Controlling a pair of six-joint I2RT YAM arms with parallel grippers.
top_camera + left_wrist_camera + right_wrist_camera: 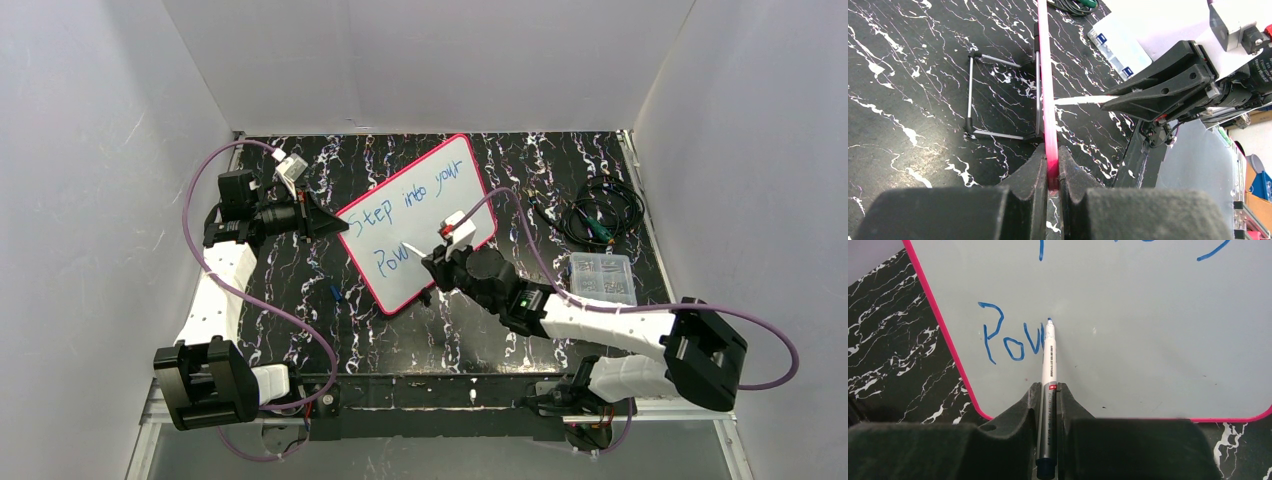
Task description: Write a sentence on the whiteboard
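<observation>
From above, the whiteboard (pixel 440 235) stands tilted in the middle of the frame on a black marbled table (pixel 300 300). It is a white rectangle with rounded corners and a thin pink-red frame. The sentence (pixel 415 192) is in blue handwriting: "Step into your" on the top line, and "Pow" begun at the lower left. The left gripper (pixel 335 222) meets the board's left edge, and the right gripper (pixel 430 260) reaches its lower half. A clear plastic box (pixel 602 277) and a coil of cables (pixel 600 215) lie at the right of the frame.

The left wrist view shows the board edge-on as a pink strip running up the middle. The left fingers are closed tight on its frame at the bottom centre. A wire stand (pixel 998 95) props the board from the left. At the right, the right gripper holds a white marker pen (pixel 1080 100) with its tip touching the board.

In the right wrist view the board fills the upper frame. The jaws are clamped on the pen at the bottom centre. Its blue tip rests on the board just right of "Pow".
</observation>
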